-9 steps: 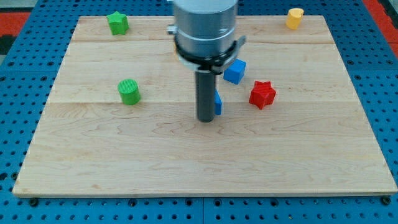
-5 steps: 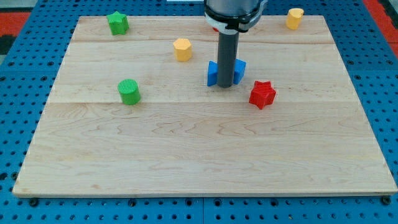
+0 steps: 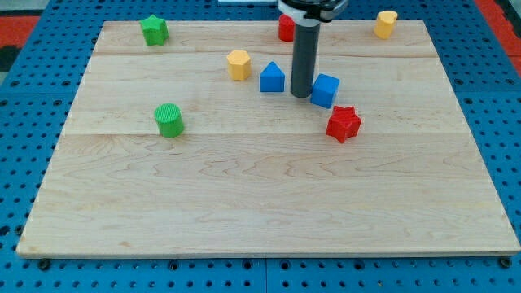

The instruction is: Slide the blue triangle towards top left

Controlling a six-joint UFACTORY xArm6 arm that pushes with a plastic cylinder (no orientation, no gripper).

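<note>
Blue triangle sits upper centre of the frame on the desk, just right of the yellow hexagon-ish block. My tip is between the blue triangle and the blue cube, close to both; contact with either can't be confirmed. No pincer on this rig, only a rod, so nothing to spread or press together.

Risks, as I judge them: a push up-left from here would drive the triangle into the yellow block and drag it along. An off-centre hit could spin the triangle off line. The cube sits so near the rod that it may get nudged toward the red star. A red block hides partly behind the rod, shape unclear.

No brands, labels or writing readable anywhere.
</note>
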